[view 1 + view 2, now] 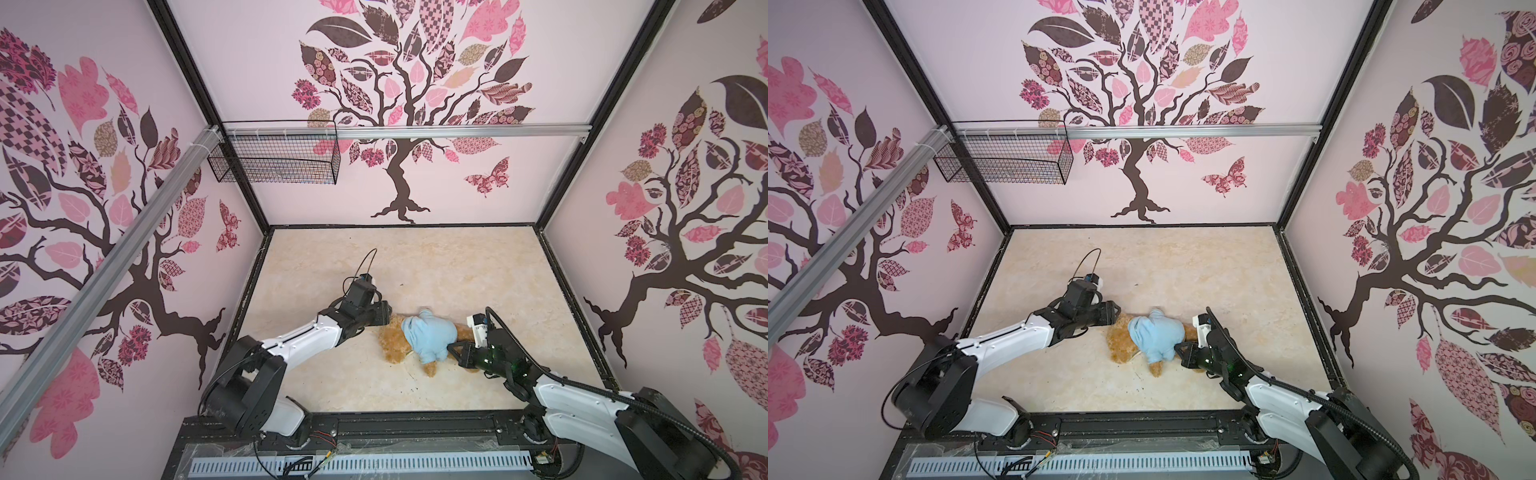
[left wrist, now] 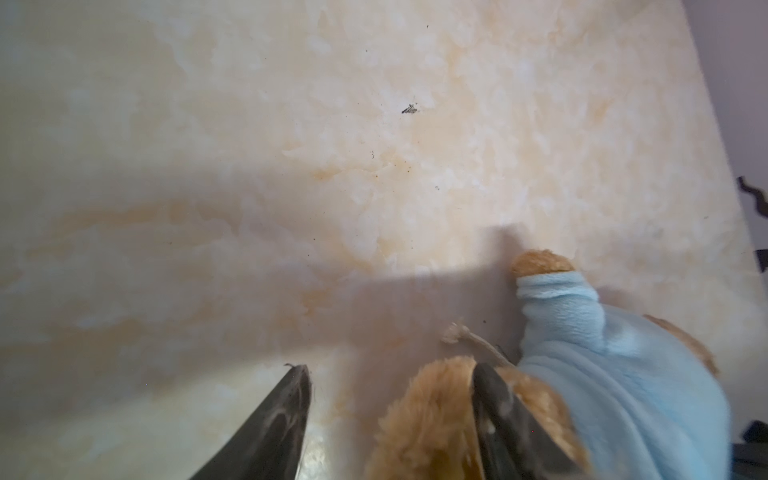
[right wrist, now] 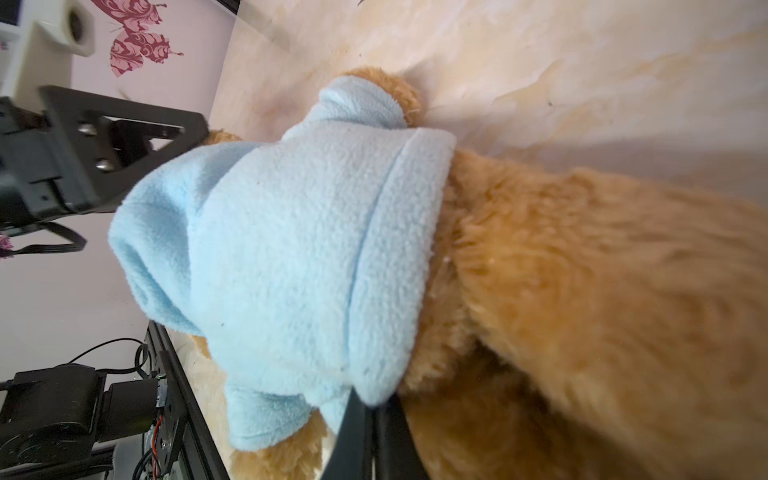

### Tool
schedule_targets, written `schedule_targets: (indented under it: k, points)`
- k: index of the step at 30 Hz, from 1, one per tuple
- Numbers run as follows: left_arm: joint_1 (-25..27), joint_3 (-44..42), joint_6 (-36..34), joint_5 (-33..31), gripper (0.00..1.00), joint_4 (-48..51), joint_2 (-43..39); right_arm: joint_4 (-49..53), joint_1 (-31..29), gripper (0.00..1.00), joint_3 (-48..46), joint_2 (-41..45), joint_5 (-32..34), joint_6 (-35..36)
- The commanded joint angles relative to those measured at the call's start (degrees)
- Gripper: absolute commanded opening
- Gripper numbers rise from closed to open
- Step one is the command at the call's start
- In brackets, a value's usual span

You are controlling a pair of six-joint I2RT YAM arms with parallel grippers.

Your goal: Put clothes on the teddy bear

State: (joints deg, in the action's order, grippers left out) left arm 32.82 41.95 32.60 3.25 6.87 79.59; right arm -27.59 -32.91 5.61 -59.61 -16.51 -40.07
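Found the teddy bear (image 1: pixel 391 345) lying mid-tabletop (image 1: pixel 332 270), slightly toward the near edge, between both arms, the light blue hoodie (image 1: pixel 428 334) over its body and a paw poking from one sleeve. Saw the left gripper (image 2: pixel 391 374) at the bear's left end, jaws parted, one finger (image 2: pixel 498 415) pressed into the fur. Noted the right gripper (image 3: pixel 376 409) on the right, jaws pinched together on the hoodie's hem.

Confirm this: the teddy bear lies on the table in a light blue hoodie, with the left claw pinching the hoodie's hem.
Wrong claw: the right claw pinches the hem of the teddy bear's light blue hoodie, shown in the right wrist view. Rest stands.
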Motion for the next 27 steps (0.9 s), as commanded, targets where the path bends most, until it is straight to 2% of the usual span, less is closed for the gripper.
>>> schedule_targets:
  k: [1,6,13,15,20,23,24,27]
  points:
    - [-0.4,-5.0,5.5,4.6,0.73,0.0,-5.5,1.1,0.3,0.0,0.6,-1.6,-0.4,1.2]
    - [-0.2,-12.1,11.2,9.7,0.79,-3.0,-10.1,0.1,0.3,0.0,1.0,-2.7,-0.8,1.4]
    - [3.2,-14.1,17.9,15.8,0.74,-15.4,-3.3,-0.5,0.3,0.0,1.8,-4.6,-1.3,2.4]
    - [3.6,-14.3,19.8,16.1,0.66,-19.6,-0.9,-0.2,0.3,0.0,2.4,-5.3,-1.4,3.8]
    - [3.3,-14.1,19.6,13.6,0.27,-21.4,2.0,10.2,1.6,0.0,6.9,-5.1,-1.3,9.8]
    - [-0.3,-15.3,19.3,15.0,0.03,-20.9,1.1,15.3,5.0,0.0,7.4,-1.0,-2.2,10.5]
    - [-1.8,-16.1,19.4,15.2,0.0,-20.6,0.4,16.7,6.6,0.0,7.2,0.5,-3.0,10.6]
    - [-4.7,-16.0,16.6,14.9,0.0,-16.7,-2.2,19.5,11.9,0.0,6.5,4.8,-6.5,10.2]
